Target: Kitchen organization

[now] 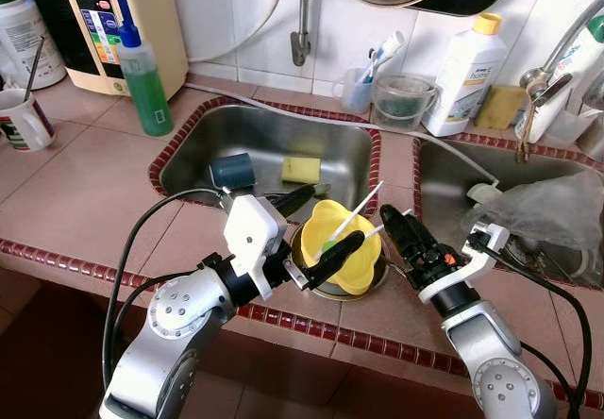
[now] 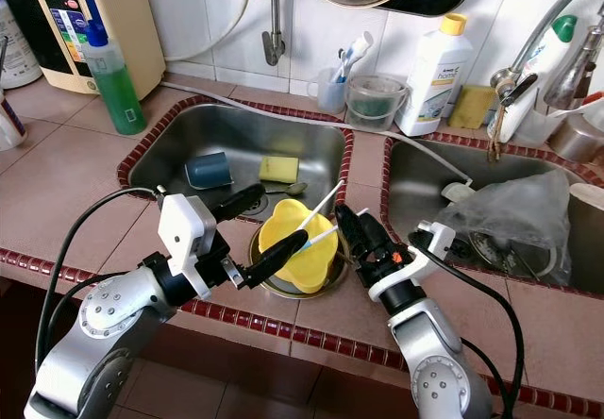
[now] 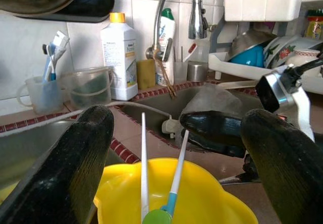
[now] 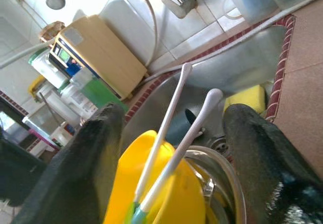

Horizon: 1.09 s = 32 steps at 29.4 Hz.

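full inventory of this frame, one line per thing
yellow bowl: 1, yellow, in a steel bowl at the left sink's front edge
utensils: 2, white handles, leaning in the yellow bowl
sponge: 1, yellow, in left sink
cup: 1, blue, on its side in left sink
soap bottle: 1, green, left counter
mug: 1, white, far left
detergent bottle: 1, white, yellow cap, back wall
plastic bag: 1, clear, right sink
left gripper: open, around the yellow bowl
right gripper: open, beside the bowl

White bottle [image 2: 430, 72] with yellow cap — label reads "home"; other print too small to read.
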Available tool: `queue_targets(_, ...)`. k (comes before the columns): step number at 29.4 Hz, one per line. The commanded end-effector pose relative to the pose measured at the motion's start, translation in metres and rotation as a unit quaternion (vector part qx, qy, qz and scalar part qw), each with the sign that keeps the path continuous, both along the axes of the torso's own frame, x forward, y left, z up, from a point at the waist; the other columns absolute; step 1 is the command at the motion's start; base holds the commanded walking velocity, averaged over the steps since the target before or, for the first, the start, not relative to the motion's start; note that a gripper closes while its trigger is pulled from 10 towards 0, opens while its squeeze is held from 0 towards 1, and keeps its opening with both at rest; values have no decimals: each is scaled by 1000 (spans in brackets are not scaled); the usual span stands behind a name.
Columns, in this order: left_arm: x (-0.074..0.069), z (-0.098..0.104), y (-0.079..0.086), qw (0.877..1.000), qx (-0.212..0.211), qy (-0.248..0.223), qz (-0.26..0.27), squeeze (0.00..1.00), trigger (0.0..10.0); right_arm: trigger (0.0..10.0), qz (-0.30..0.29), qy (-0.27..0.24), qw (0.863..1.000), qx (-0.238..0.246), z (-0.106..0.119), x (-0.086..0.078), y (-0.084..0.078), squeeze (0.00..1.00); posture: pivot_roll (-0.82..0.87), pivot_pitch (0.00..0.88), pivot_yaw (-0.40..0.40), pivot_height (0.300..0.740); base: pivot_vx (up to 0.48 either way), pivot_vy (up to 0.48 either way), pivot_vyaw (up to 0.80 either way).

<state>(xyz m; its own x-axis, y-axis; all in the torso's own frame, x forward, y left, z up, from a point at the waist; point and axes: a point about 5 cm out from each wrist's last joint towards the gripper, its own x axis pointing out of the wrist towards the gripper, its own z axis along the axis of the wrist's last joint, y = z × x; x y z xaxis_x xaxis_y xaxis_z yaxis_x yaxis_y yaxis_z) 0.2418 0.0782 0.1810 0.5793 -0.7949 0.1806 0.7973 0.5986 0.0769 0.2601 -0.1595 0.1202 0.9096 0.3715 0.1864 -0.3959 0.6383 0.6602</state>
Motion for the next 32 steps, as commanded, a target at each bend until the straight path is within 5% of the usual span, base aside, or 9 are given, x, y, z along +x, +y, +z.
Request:
queue_targets(1,-3,3,-3,1000,-3,-4,-7,0,10000,0,-6,-13,1000,9,6,-2,-5,0,14,60,-41,740,0,0,0)
queue_targets(4,-3,4,-3,1000,-3,-4,-8,0,10000,0,-10,-13,1000,20,6,-3,-7,0,13,62,-39,740,0,0,0)
queue_targets(5,-2,4,-3,1000,-3,-4,-8,0,10000,941,-16,-11,999,29,6,-3,-9,0,13,63,-37,740,0,0,0)
queue_targets(6,-2,4,-3,1000,-4,-4,-8,0,10000,4000,-21,-7,999,37,6,-3,-11,0,13,63,-37,740,0,0,0)
queue_targets(7,-2,4,-4,1000,-4,-4,-9,0,10000,4000,-24,-5,999,42,5,-3,-13,0,13,63,-37,740,0,0,0)
queue_targets(8,-2,5,-4,1000,-4,-4,-9,0,10000,10000,-28,-1,999,44,4,-2,-15,0,12,65,-34,740,0,0,0)
queue_targets(15,-2,6,-4,1000,-4,-4,-11,0,10000,10000,-44,11,997,65,-3,4,-25,0,15,72,-26,740,0,0,0)
queue_targets(32,-2,9,-4,1000,-10,-2,-9,0,10000,10000,10,15,997,71,-1,18,-21,0,24,76,-25,740,0,0,0)
